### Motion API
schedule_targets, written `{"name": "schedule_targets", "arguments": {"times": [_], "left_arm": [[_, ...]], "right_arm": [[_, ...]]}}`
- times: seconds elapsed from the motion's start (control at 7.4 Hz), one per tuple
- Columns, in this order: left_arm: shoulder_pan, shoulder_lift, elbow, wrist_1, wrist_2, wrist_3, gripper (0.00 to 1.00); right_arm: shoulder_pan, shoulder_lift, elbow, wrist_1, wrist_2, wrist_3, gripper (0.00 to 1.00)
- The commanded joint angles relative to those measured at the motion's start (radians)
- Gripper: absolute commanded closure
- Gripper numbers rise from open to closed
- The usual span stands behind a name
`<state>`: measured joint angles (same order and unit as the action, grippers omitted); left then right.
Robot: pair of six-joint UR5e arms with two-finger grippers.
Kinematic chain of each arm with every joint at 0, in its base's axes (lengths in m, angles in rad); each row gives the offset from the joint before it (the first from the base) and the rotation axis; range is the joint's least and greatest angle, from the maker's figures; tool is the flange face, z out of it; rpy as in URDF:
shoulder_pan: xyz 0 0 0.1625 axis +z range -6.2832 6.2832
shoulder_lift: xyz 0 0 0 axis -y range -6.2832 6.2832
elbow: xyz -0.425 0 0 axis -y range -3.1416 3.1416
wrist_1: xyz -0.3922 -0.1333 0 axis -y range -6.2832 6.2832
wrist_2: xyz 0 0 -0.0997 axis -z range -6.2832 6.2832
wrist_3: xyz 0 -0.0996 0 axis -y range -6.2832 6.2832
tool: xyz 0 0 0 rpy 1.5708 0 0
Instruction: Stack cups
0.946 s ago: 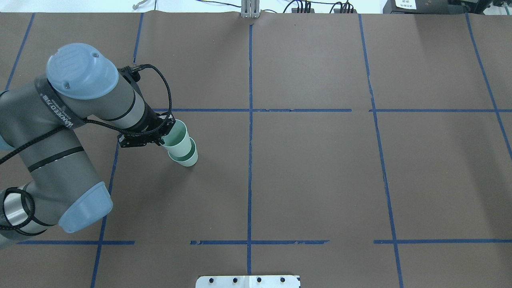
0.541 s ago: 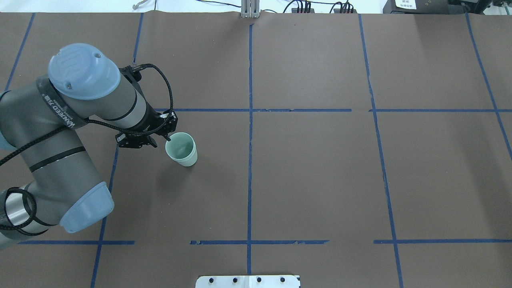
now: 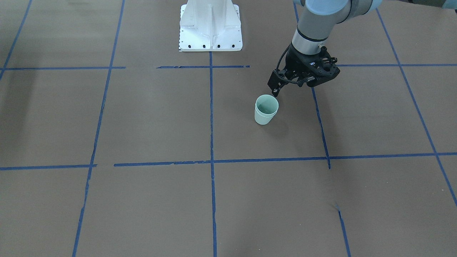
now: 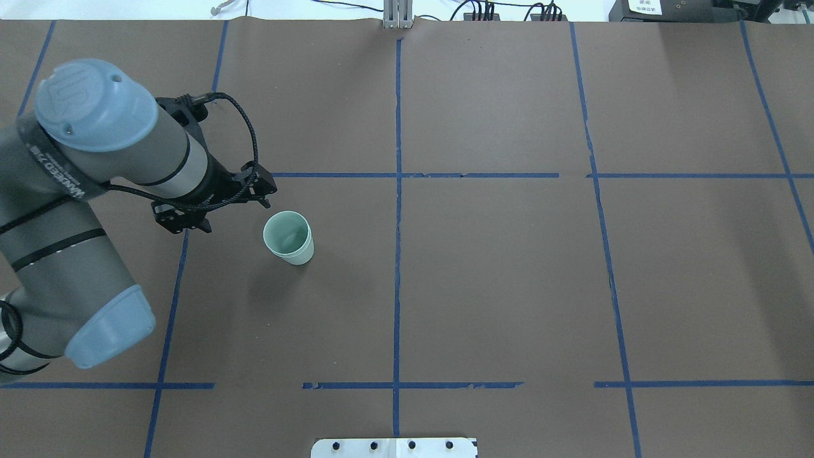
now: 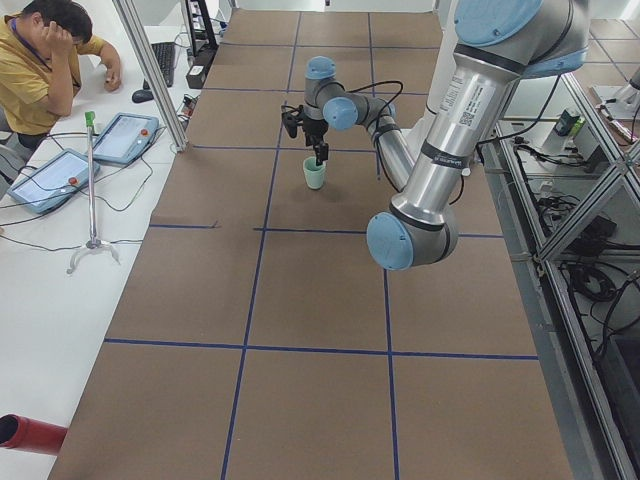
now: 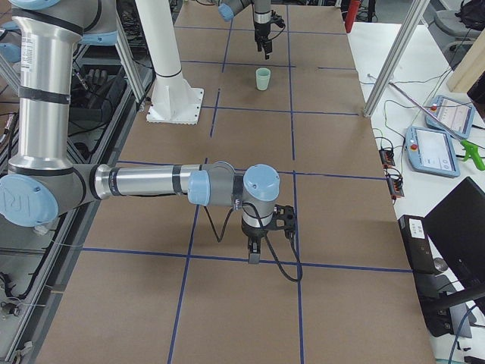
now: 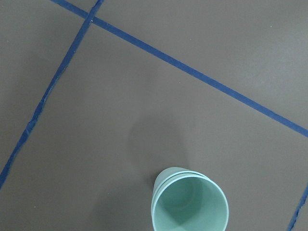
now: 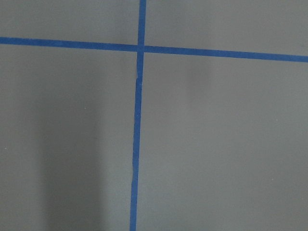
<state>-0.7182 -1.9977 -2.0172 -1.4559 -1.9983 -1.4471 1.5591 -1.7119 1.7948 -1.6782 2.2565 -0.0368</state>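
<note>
Two pale mint-green cups [image 4: 289, 237] stand nested as one upright stack on the brown table; the stack also shows in the front view [image 3: 266, 109] and the left wrist view [image 7: 189, 204], where two rims show one inside the other. My left gripper [image 4: 234, 214] is open and empty, up and to the left of the stack, clear of it; in the front view [image 3: 295, 86] it hangs behind the cups. My right gripper [image 6: 254, 255] shows only in the right side view, low over the table far from the cups; I cannot tell whether it is open or shut.
Blue tape lines [image 4: 397, 210] divide the brown table into squares. The robot's white base [image 3: 210, 25] stands at the table's edge. An operator [image 5: 45, 70] sits beyond the far side with tablets [image 5: 50, 178] beside him.
The left gripper set the held cup into the standing one, opened, and drew back up and to the left. The cups now stand nested and free.
</note>
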Motion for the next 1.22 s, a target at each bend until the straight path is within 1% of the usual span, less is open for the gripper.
{"name": "schedule_targets", "arguments": {"times": [0.0, 0.14, 0.41, 0.54, 0.68, 0.81, 0.95, 1.08], "left_arm": [[-0.166, 0.118, -0.017, -0.003, -0.135, 0.338, 0.0], [-0.244, 0.199, -0.017, -0.003, -0.154, 0.542, 0.0], [-0.454, 0.385, -0.005, -0.003, -0.194, 1.024, 0.0], [-0.571, 0.458, 0.024, -0.003, -0.195, 1.274, 0.0], [-0.692, 0.502, 0.09, -0.003, -0.198, 1.482, 0.0], [-0.77, 0.545, 0.154, -0.017, -0.227, 1.557, 0.0], [-0.853, 0.606, 0.219, -0.128, -0.24, 1.668, 0.0], [-0.884, 0.62, 0.241, -0.15, -0.267, 1.685, 0.0]], "right_arm": [[-0.001, -0.002, 0.0, 0.0, 0.0, 0.0, 0.0], [-0.001, 0.0, 0.0, 0.0, 0.0, 0.0, 0.0], [0.001, 0.0, 0.0, 0.0, 0.0, 0.0, 0.0], [-0.001, 0.0, 0.0, 0.0, 0.0, 0.0, 0.0], [-0.001, 0.0, 0.0, 0.0, 0.0, 0.0, 0.0], [-0.001, 0.0, 0.0, 0.0, 0.0, 0.0, 0.0], [0.001, 0.0, 0.0, 0.0, 0.0, 0.0, 0.0], [0.001, 0.0, 0.0, 0.0, 0.0, 0.0, 0.0]]}}
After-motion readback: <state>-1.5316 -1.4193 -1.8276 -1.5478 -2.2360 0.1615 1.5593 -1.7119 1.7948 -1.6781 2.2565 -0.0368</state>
